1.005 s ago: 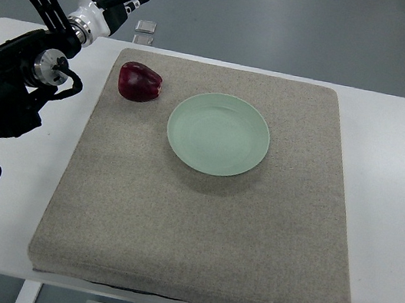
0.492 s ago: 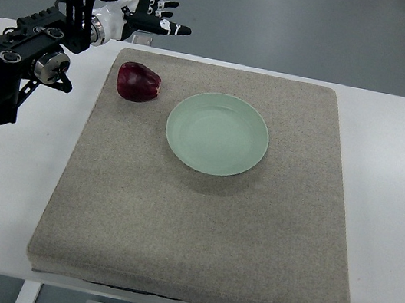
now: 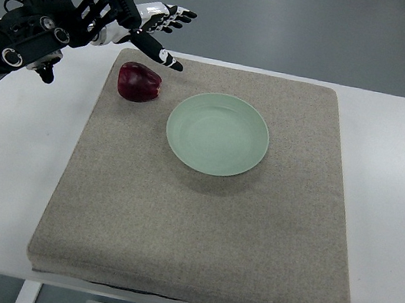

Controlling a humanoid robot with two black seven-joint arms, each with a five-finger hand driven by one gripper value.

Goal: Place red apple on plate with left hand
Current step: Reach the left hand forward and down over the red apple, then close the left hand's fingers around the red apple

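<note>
Overhead, left hand (image 3: 154, 28) spread open above the mat's (image 3: 198, 221) far-left edge, red apple (image 3: 139, 82) just beneath.

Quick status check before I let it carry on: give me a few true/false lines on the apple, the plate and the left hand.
1. The apple lies on the mat, left of the plate. True.
2. The left hand grips the apple. False: its fingers are spread and hold nothing; it is above and behind the apple.
3. The plate holds nothing. True.
4. The apple touches the plate. False: bare mat shows between them.
5. The right hand is over the plate. False: it is not in view.
</note>
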